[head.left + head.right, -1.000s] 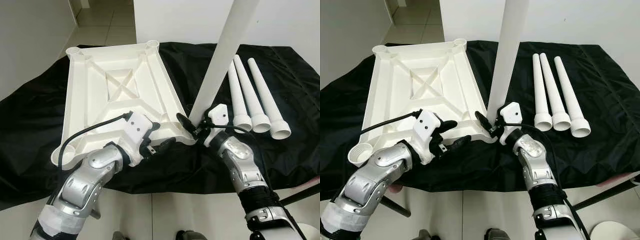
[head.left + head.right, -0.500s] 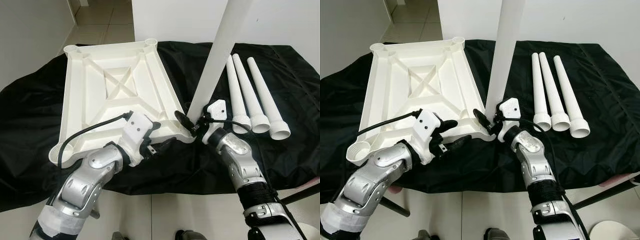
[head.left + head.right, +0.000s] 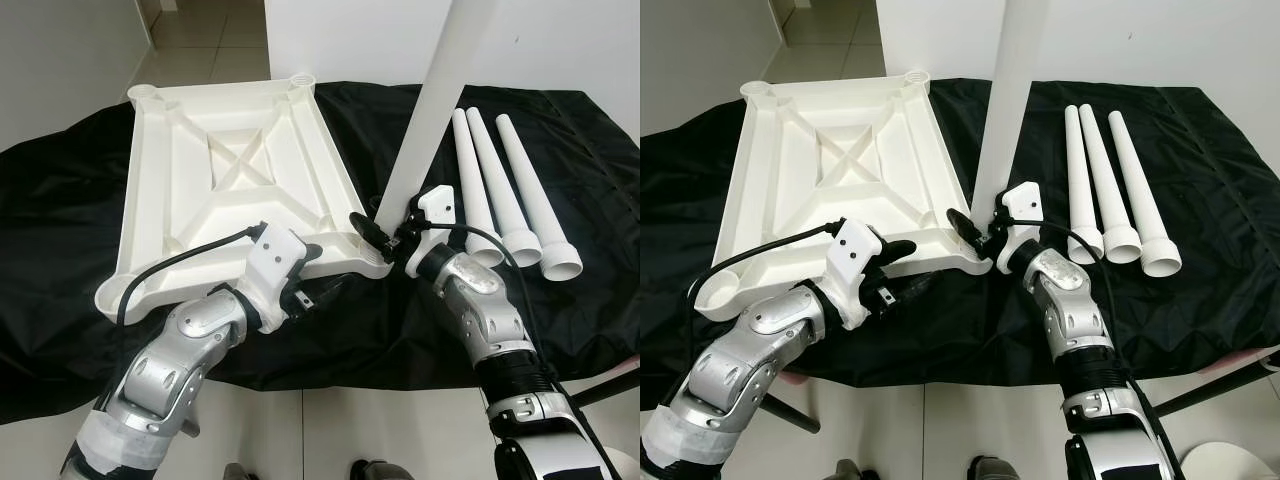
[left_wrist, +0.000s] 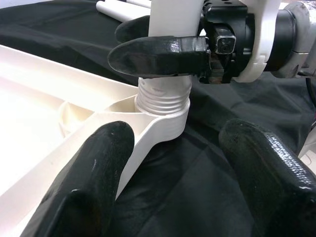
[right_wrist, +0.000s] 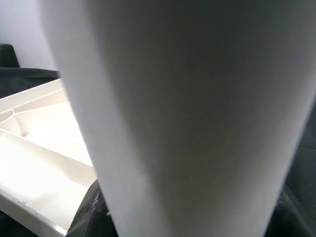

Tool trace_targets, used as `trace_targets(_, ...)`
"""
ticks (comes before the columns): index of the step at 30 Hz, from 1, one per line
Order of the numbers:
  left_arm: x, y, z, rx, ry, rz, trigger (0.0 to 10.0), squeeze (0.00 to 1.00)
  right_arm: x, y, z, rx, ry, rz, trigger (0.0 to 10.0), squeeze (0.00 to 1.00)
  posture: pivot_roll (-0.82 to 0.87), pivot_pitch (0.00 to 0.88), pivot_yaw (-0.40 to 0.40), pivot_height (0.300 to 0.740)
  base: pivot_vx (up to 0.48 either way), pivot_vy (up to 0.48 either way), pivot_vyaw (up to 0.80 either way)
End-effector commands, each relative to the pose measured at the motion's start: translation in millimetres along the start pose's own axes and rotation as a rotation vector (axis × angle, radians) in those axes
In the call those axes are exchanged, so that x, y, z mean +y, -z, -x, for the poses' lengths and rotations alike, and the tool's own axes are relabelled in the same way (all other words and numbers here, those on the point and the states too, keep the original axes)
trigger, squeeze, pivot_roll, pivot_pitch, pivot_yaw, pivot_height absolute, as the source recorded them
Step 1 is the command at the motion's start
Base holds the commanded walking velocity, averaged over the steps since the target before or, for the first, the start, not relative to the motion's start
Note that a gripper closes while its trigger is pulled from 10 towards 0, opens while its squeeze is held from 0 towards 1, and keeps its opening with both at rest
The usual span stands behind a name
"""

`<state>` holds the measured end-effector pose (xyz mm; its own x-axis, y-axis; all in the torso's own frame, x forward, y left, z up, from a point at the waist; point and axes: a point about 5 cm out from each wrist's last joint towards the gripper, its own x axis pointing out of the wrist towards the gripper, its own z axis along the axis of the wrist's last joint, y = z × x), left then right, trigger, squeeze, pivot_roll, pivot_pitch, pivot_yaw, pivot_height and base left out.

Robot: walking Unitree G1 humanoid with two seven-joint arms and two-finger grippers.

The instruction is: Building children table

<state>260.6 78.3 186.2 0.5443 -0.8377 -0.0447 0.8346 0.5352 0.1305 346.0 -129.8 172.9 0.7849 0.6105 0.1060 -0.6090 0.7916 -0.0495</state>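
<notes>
Where ribbed tabletop (image 3: 230, 180) meets threaded socket, right end effector (image 3: 388, 240) clenching smooth leg (image 3: 435, 110); left end effector (image 3: 322, 285) released.

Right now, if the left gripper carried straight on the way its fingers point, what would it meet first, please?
Most likely the corner socket of the upturned tabletop, where the right gripper holds the upright leg. The left gripper is open and aimed at it, though depth is uncertain.
</notes>
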Motion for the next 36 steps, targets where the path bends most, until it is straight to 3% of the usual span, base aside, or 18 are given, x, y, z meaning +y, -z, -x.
trace_targets(1, -3.3, 0.9, -0.4, 0.004, 0.037, -0.001, 10.0, 0.00, -1.2, 52.0, 12.7, 0.251, 0.068, -0.273, 10.0, 0.00, -0.06, 0.099, 0.027, 0.740, 0.000, 0.000, 0.00)
trace_targets(14, -3.0, 0.5, 0.1, 0.002, 0.032, -0.006, 10.0, 0.00, 1.7, 56.6, 11.9, 0.291, 0.048, -0.319, 10.0, 0.00, -0.06, 0.090, 0.023, 0.740, 0.000, 0.000, 0.00)
trace_targets(15, -2.7, 0.3, 0.1, 0.002, 0.031, -0.007, 10.0, 0.00, 2.6, 55.3, 12.1, 0.278, 0.037, -0.252, 10.0, 0.00, -0.06, 0.090, 0.023, 0.740, 0.000, 0.000, 0.00)
trace_targets(17, -2.5, 0.3, -0.1, 0.002, 0.027, -0.009, 10.0, 0.00, 8.0, 48.5, 13.6, 0.190, 0.006, -0.030, 10.0, 0.00, -0.06, 0.091, 0.023, 0.740, 0.000, 0.000, 0.00)
trace_targets(18, -2.5, 0.3, -0.1, 0.002, 0.027, -0.009, 10.0, 0.00, 8.0, 48.5, 13.6, 0.190, 0.006, -0.030, 10.0, 0.00, -0.06, 0.091, 0.023, 0.740, 0.000, 0.000, 0.00)
trace_targets(20, -2.1, 0.0, -0.2, 0.000, 0.024, -0.010, 10.0, 0.00, 14.8, 44.7, 17.5, 0.112, -0.003, 0.161, 10.0, 0.00, -0.06, 0.093, 0.022, 0.740, 0.000, 0.000, 0.00)
trace_targets(27, -0.7, -0.2, 0.1, 0.000, 0.016, -0.004, 10.0, 0.00, 23.8, 45.7, 27.1, 0.018, 0.027, 0.247, 10.0, 0.00, -0.06, 0.099, 0.022, 0.740, 0.000, 0.000, 0.00)
trace_targets(28, -0.2, -0.4, 0.2, -0.001, 0.014, -0.002, 10.0, 0.00, 26.9, 42.3, 31.0, -0.029, 0.039, 0.323, 10.0, 0.00, -0.07, 0.102, 0.025, 0.740, 0.000, 0.000, 0.00)
trace_targets(29, -0.2, -0.4, 0.2, -0.001, 0.014, -0.002, 10.0, 0.00, 26.9, 42.3, 31.0, -0.029, 0.039, 0.323, 10.0, 0.00, -0.07, 0.102, 0.025, 0.740, 0.000, 0.000, 0.00)
trace_targets(30, 0.2, -0.6, 0.2, -0.002, 0.012, 0.000, 10.0, 0.00, 28.1, 39.1, 33.2, -0.064, 0.064, 0.388, 10.0, 0.00, -0.07, 0.106, 0.028, 0.740, 0.000, 0.000, 0.00)
trace_targets(36, 2.4, -1.5, -0.2, -0.006, 0.008, -0.003, 10.0, 0.00, 24.5, 28.6, 34.7, -0.150, 0.136, 0.431, 10.0, 0.00, -0.07, 0.112, 0.034, 0.740, 0.000, 0.000, 0.00)
